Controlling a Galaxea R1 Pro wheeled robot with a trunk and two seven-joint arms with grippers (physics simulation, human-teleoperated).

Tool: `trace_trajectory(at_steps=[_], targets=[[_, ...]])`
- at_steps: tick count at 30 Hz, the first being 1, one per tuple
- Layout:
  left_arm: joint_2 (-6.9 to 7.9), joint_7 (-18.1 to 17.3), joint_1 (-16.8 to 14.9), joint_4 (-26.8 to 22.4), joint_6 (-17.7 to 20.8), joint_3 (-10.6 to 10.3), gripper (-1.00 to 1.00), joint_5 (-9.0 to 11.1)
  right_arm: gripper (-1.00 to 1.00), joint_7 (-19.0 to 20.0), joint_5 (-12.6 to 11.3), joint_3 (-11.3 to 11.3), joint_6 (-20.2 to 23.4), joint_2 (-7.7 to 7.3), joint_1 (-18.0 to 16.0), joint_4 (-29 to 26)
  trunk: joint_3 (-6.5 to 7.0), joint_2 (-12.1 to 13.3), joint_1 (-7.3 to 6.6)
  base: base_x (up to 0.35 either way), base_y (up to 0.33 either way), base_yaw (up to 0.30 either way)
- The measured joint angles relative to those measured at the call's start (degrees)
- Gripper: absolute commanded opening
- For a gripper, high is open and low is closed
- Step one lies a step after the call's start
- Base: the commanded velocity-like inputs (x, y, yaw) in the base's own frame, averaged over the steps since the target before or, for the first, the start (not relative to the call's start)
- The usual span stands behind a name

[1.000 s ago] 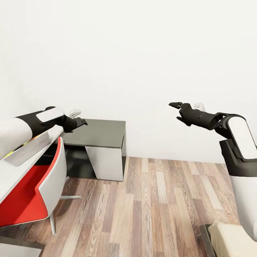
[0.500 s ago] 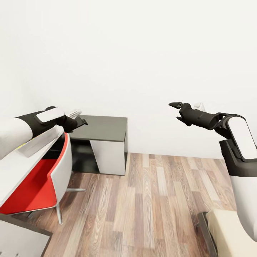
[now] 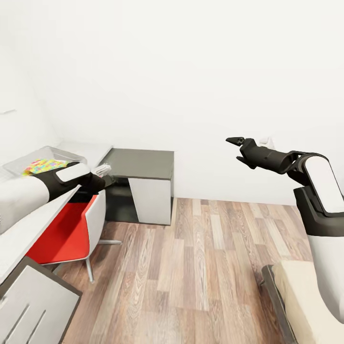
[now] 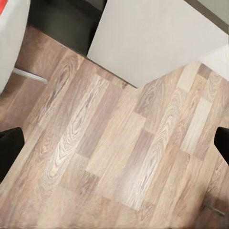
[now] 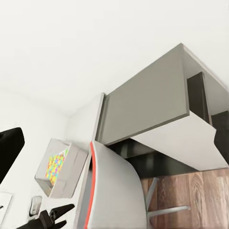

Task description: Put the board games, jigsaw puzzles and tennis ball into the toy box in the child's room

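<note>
Head view puts you facing a white wall over a wood-plank floor [image 3: 191,267], with the L-shaped surface [image 3: 28,229] running along your left and its dark grey cabinet section [image 3: 141,163] in the corner. The toy box [image 3: 71,155] sits on that surface near the wall, and a jigsaw puzzle [image 3: 43,166] with its bright multicolour pattern lies inside it. A red-and-white chair [image 3: 76,224] is tucked under the surface. Your left gripper [image 3: 104,168] hangs over the floor, away from the toy box, fingers apart and empty; the left wrist view shows its dark fingertips [image 4: 9,150] wide at either edge over bare floor. Your right gripper [image 3: 237,141] is raised against the wall, well apart from everything, holding nothing, jaws open. A corner of the beige bed [image 3: 301,306] lies at your lower right.
</note>
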Motion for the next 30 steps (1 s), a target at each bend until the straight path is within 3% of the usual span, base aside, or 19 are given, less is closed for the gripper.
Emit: trace_trajectory(at_steps=[9, 20, 27, 30], targets=[[-0.08, 0.0, 0.8, -0.2, 0.0, -0.1, 1.00, 0.0, 1.00, -0.1, 0.0, 0.0, 0.0, 0.00, 0.6, 0.0, 0.00, 0.0, -0.01, -0.263, 0.080, 0.000], [-0.11, 0.0, 1.2, -3.1, -0.2, -0.4, 1.00, 0.0, 1.00, -0.2, 0.1, 0.4, 0.2, -0.07, 6.4, 0.1, 0.00, 0.0, -0.03, -0.054, 0.016, 0.000], [-0.26, 0.1, 2.1, -5.0, -3.5, -0.7, 1.00, 0.0, 1.00, -0.2, 0.4, 0.5, 1.3, -0.08, 7.6, 0.1, 0.00, 0.0, -0.03, -0.007, 0.002, 0.000], [-0.32, 0.1, 3.1, -6.5, -5.0, -1.9, 1.00, 0.1, 1.00, -0.2, 0.7, 0.5, 3.6, -0.08, 7.9, 0.1, -0.01, 0.0, -0.03, -0.002, 0.001, 0.000]])
